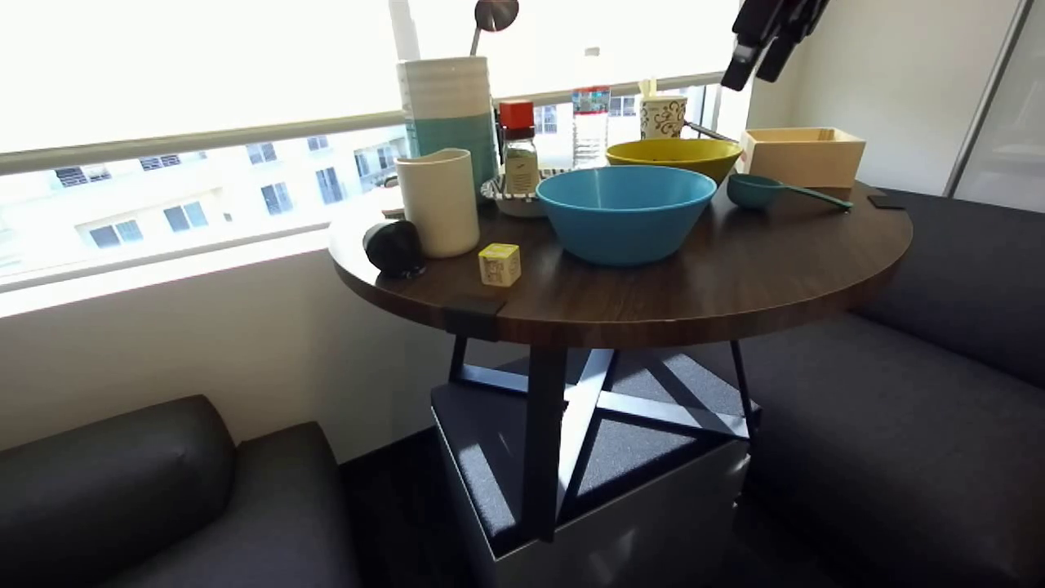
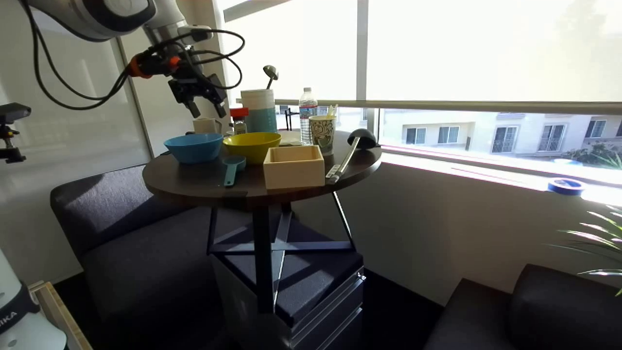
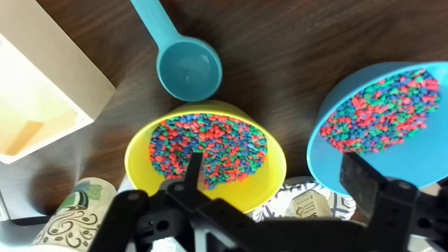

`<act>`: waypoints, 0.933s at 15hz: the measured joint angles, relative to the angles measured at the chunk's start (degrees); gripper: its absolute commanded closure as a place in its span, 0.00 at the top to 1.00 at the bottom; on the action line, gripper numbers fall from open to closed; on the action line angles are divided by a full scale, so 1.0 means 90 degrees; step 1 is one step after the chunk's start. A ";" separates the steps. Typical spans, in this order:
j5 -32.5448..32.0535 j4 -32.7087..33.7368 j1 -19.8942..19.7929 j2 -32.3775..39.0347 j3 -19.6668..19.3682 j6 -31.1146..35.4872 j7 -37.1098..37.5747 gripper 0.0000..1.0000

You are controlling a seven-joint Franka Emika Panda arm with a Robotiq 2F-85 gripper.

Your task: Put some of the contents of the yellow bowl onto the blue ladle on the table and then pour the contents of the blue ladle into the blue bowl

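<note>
Small red, green and blue pieces fill much of the yellow bowl (image 3: 231, 197), which stands on the round dark wooden table (image 1: 735, 286). Touching or very near its rim in the wrist view is the cup of the blue ladle (image 3: 190, 70); only its bare inside shows, and its handle (image 3: 154, 21) points away from the bowl. The blue bowl (image 3: 420, 159) also holds such pieces, gathered on one side. High over the table my gripper (image 2: 208, 113) hangs open, its fingers wide apart. In the wrist view one fingertip (image 3: 196, 162) overlaps the yellow bowl, the other the blue bowl.
A pale wooden box (image 2: 294, 170) stands close to the ladle. Behind the bowls are a patterned paper cup (image 2: 322, 133), a water bottle (image 1: 590, 135), a red-capped jar (image 1: 520, 171) and a tall canister (image 1: 449, 114). A long metal ladle (image 2: 362, 138) lies near the table edge.
</note>
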 measured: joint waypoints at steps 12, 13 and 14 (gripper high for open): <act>0.0000 0.0757 -0.0196 0.1716 -0.0072 0.1121 -0.0078 1.00; -0.0012 0.0849 -0.0245 0.1850 -0.0075 0.1121 -0.0078 1.00; -0.0018 0.0928 -0.0283 0.1991 -0.0075 0.1121 -0.0078 1.00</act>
